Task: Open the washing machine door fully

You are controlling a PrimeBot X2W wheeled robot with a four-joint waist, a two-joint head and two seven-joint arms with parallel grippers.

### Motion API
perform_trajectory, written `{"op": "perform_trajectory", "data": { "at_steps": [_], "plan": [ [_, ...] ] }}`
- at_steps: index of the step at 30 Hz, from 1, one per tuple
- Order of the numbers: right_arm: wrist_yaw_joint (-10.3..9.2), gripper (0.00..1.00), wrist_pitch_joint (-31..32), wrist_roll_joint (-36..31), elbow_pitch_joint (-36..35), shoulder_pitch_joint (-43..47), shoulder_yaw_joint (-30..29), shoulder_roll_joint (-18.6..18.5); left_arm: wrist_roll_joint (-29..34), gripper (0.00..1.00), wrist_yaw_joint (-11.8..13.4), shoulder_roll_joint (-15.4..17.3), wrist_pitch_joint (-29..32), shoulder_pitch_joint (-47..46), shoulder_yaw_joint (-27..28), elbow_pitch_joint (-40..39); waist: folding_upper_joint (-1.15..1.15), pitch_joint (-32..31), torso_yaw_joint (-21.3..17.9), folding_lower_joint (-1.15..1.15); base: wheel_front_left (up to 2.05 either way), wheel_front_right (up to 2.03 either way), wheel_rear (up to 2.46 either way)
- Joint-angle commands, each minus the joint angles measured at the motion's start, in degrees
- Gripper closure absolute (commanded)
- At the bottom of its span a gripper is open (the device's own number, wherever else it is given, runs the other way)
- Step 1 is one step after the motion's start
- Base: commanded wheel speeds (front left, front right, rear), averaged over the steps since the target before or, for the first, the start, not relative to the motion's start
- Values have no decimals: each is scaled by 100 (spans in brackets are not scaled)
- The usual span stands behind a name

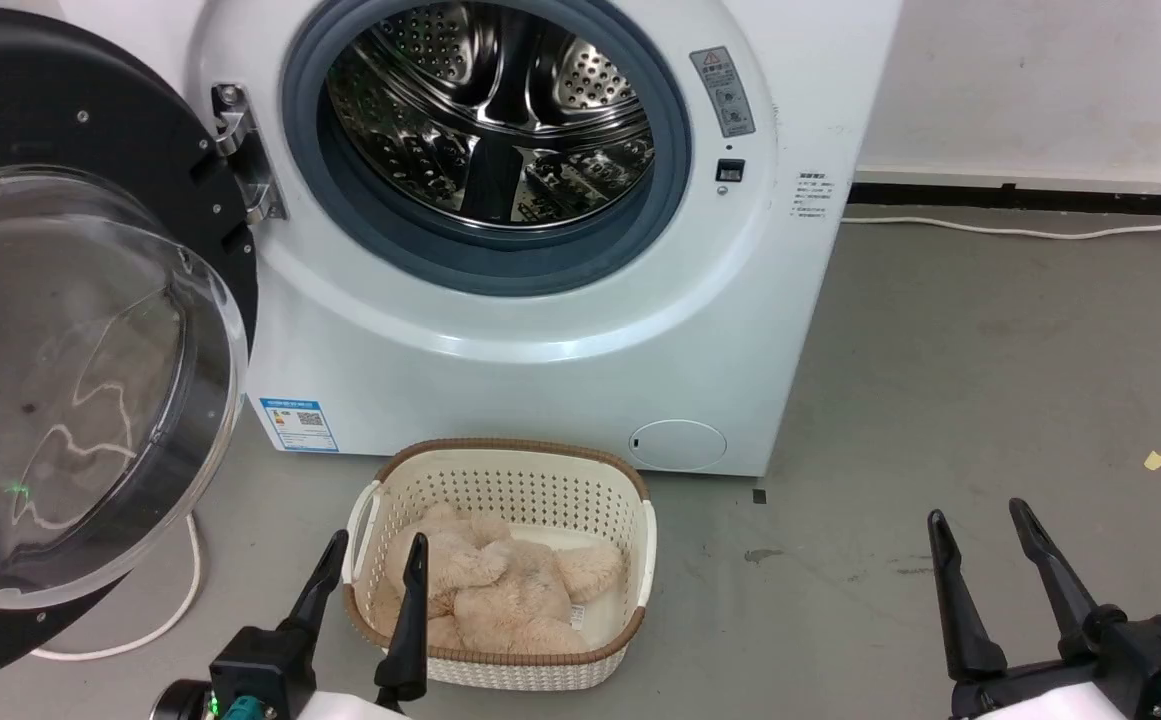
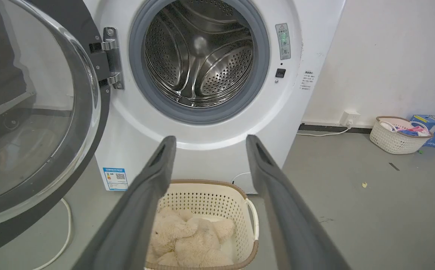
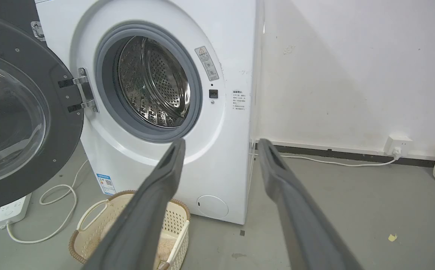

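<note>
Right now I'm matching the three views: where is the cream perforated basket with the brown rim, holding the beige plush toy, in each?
Head view: cream perforated basket bottom centre, below the white washing machine.
Left wrist view: bottom centre, between the fingers of the left gripper.
Right wrist view: bottom left.
Shared landmark: blue sticker on the machine's lower-left front.

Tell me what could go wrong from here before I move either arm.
1. The washing machine door hangs wide open at the robot's left, its glass bowl close to the open left jaws; a sideways swing could strike it.
2. The basket sits on the floor right before the washing machine; driving forward would likely shove it.
3. A white cable and power strip lie on the floor below the door; wheels could snag them.
</note>
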Motion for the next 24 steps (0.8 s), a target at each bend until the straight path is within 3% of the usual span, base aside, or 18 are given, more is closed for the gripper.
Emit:
{"op": "perform_trajectory", "data": {
  "at_steps": [1, 14, 24],
  "plan": [
    [2, 0, -16, 47, 15, 57, -7, 7, 38, 0, 49, -22, -9, 66, -12, 23, 0, -6, -18, 0, 0, 0, 0],
    [2, 0, -23, 77, 158, 76, 4, 7, 133, 0, 199, -31, -48, 56, -74, 141, 0, -34, -44, 0, 0, 0, 0],
    [2, 0, -29, 107, 229, 75, 15, 7, -174, 0, 173, -35, -188, 23, 160, 213, 0, -30, 24, 0, 0, 0, 0]
  ]
}}
